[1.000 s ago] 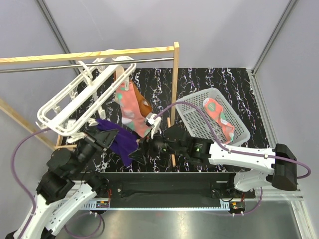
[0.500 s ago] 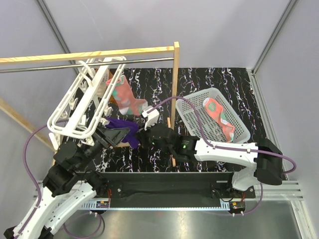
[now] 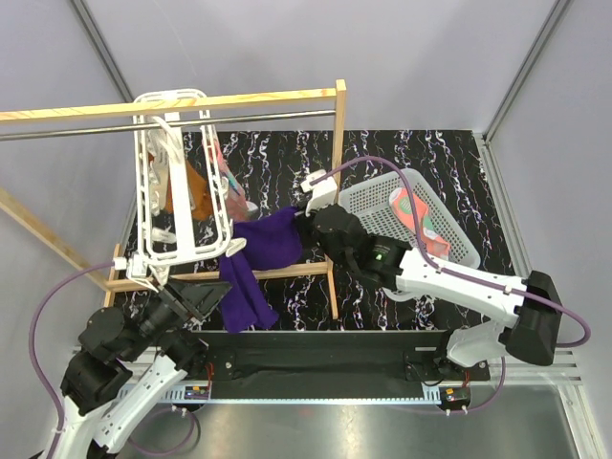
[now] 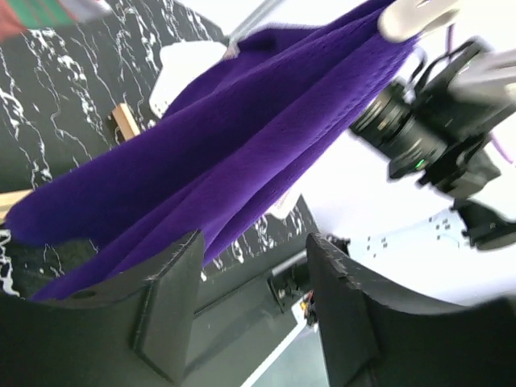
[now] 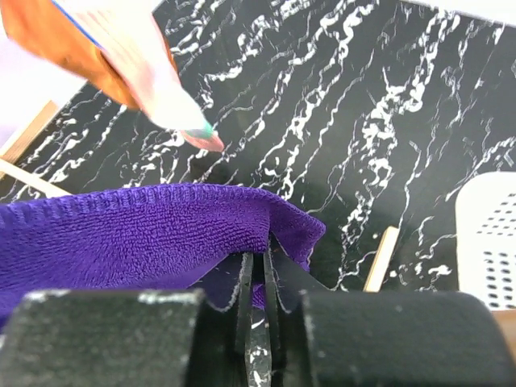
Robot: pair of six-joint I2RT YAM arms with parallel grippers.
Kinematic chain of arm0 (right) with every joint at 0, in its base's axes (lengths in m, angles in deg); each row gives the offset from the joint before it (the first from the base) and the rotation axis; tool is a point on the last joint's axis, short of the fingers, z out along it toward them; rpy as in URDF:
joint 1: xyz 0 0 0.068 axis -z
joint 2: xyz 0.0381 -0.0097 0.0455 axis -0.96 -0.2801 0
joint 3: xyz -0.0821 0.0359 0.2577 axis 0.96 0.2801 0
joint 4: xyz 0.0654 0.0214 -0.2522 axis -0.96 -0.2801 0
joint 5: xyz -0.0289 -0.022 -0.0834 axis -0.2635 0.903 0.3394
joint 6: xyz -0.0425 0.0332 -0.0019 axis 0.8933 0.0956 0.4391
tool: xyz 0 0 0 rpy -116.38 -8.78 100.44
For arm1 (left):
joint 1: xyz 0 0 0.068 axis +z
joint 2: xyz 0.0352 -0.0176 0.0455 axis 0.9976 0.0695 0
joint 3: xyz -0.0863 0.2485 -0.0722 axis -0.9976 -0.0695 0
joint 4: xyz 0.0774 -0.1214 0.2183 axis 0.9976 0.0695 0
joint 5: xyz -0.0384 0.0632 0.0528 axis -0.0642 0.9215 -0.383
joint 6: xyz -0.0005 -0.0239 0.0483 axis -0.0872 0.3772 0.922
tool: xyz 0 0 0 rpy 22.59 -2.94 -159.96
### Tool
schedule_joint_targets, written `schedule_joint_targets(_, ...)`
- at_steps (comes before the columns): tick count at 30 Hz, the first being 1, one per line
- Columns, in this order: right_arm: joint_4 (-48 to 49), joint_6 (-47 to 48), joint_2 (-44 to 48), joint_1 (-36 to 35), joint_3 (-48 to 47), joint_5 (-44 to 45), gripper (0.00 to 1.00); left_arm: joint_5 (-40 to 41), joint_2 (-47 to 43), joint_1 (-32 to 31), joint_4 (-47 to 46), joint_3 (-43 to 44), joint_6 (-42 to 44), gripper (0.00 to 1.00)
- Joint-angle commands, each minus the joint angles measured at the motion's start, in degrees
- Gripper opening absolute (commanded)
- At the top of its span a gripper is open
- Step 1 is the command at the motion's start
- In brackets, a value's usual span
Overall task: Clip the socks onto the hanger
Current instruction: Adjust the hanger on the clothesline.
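Observation:
The white hanger (image 3: 158,206) hangs from the rod at the upper left. One coral-pink sock (image 3: 224,174) is on it beside an orange-brown sock (image 3: 182,191); its tip (image 5: 169,101) shows in the right wrist view. A second coral-pink sock (image 3: 421,218) lies in the basket. My right gripper (image 3: 306,228) (image 5: 260,262) is shut on the edge of a purple sock (image 3: 256,258) (image 5: 121,234), which drapes down to the left. My left gripper (image 3: 208,292) (image 4: 254,250) is open just below that purple sock (image 4: 226,137), with nothing between its fingers.
The wooden rack's post (image 3: 337,191) stands mid-table with a metal rod (image 3: 86,128) across the top and a low crossbar (image 3: 287,272). A white mesh basket (image 3: 368,206) sits to the right on the black marbled table (image 3: 440,163).
The hanger swung from a tilt to hanging straight. My right gripper shut on the purple sock and pulled it rightward. My left gripper opened, let go and drew back.

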Motion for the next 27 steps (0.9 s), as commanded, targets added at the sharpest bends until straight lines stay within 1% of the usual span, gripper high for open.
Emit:
schedule_joint_targets(1, -3.01, 3.47, 3.95, -0.05, -4.16, -1.18, 0.14, -4.31, -6.82, 0.03, 0.97, 2.90, 1.90, 0.62)
schedule_joint_targets(3, -3.72, 3.48, 4.49, -0.05, -4.77, -2.06, 0.15, -2.65, -6.73, 0.03, 4.66, 5.35, 1.90, 0.64)
schedule_joint_targets(4, -4.68, 3.65, 4.84, -0.05, -5.04, -2.15, 0.16, -1.42, -6.73, -0.06, 6.50, 6.07, 1.99, 0.69)
schedule_joint_targets(5, -5.04, 3.65, 4.84, 0.03, -5.13, -2.15, 0.18, 0.25, -6.82, -0.06, 10.60, 6.68, 0.95, 0.73)
schedule_joint_targets(6, -5.91, 3.65, 4.93, -0.05, -5.39, -2.07, 0.20, 4.79, -6.91, -0.06, 12.82, 7.99, 0.24, 0.78)
schedule_joint_targets(7, -6.18, 3.56, 5.19, 0.03, -5.39, -2.33, 0.21, 7.01, -7.26, 0.03, 14.84, 8.53, -0.46, 0.82)
schedule_joint_targets(8, -6.44, 3.13, 5.28, 0.03, -5.48, -2.50, 0.22, 9.81, -7.43, -0.06, 19.56, 9.23, -3.51, 0.86)
schedule_joint_targets(9, -7.32, 2.77, 5.45, -0.05, -5.66, -3.11, 0.26, 12.80, -7.70, 0.03, 21.79, 10.02, -5.37, 0.88)
schedule_joint_targets(10, -7.59, 2.60, 5.72, 0.03, -5.83, -3.90, 0.30, 16.14, -8.05, 0.03, 22.77, 11.07, -6.00, 0.88)
schedule_joint_targets(11, -7.85, 2.42, 6.07, -0.05, -5.83, -5.13, 0.36, 17.13, -8.92, -0.06, 22.69, 11.69, -5.48, 0.88)
schedule_joint_targets(12, -8.55, 2.25, 6.51, -0.05, -6.35, -8.27, 0.55, 18.62, -9.28, 0.03, 22.08, 13.18, -5.04, 0.87)
schedule_joint_targets(13, -9.08, 2.24, 6.86, -0.05, -6.36, -8.30, 0.55, 19.07, -9.28, 0.03, 22.07, 13.19, -5.04, 0.87)
schedule_joint_targets(14, -9.69, 1.90, 7.38, -0.05, -6.62, -9.35, 0.59, 18.98, -9.11, -0.06, 20.24, 14.76, -3.21, 0.84)
schedule_joint_targets(15, -11.18, 1.72, 7.65, 0.03, -7.23, -11.45, 0.65, 18.55, -9.19, 0.03, 19.27, 15.38, -2.50, 0.63)
schedule_joint_targets(16, -12.32, 1.46, 8.44, 0.03, -7.67, -12.51, 0.68, 18.37, -9.19, -0.06, 18.30, 16.09, -2.23, 0.50)
schedule_joint_targets(17, -13.55, 0.84, 8.62, -0.05, -8.90, -13.83, 0.71, 18.11, -9.11, -0.06, 16.03, 17.14, -2.31, 0.42)
schedule_joint_targets(18, -16.26, 0.49, 9.05, -0.05, -9.52, -16.45, 0.76, 16.54, -9.11, -0.06, 14.35, 17.50, -2.31, 0.36)
schedule_joint_targets(20, -18.48, -0.65, 10.63, -0.05, -10.31, -18.93, 0.81, 14.25, -8.76, -0.06, 8.66, 17.85, -1.88, 0.39)
schedule_joint_targets(21, -19.36, -1.00, 11.34, -0.14, -10.14, -21.20, 0.82, 12.06, -7.62, -0.06, 6.97, 17.94, -1.44, 0.43)
schedule_joint_targets(22, -19.28, -1.27, 13.08, -0.06, -9.88, -22.62, 0.87, 11.34, -6.83, -0.06, 5.74, 18.20, -1.09, 0.47)
schedule_joint_targets(23, -19.02, -1.36, 13.97, -0.05, -9.44, -24.46, 0.87, 10.73, -5.95, -0.06, 3.90, 18.46, -0.39, 0.48)
schedule_joint_targets(24, -18.15, -1.27, 15.37, -0.14, -8.57, -30.04, 0.88, 9.76, -4.03, 0.03, 3.10, 19.07, -0.03, 0.48)
schedule_joint_targets(26, -16.30, -0.49, 16.52, -0.14, -7.68, -36.92, 0.87, 8.71, -2.61, 0.03, 0.30, 19.43, 1.45, 0.49)
schedule_joint_targets(27, -13.68, -0.48, 16.88, -0.40, -6.29, -43.66, 0.86, 7.40, -2.17, 0.12, -1.12, 19.17, 1.90, 0.49)
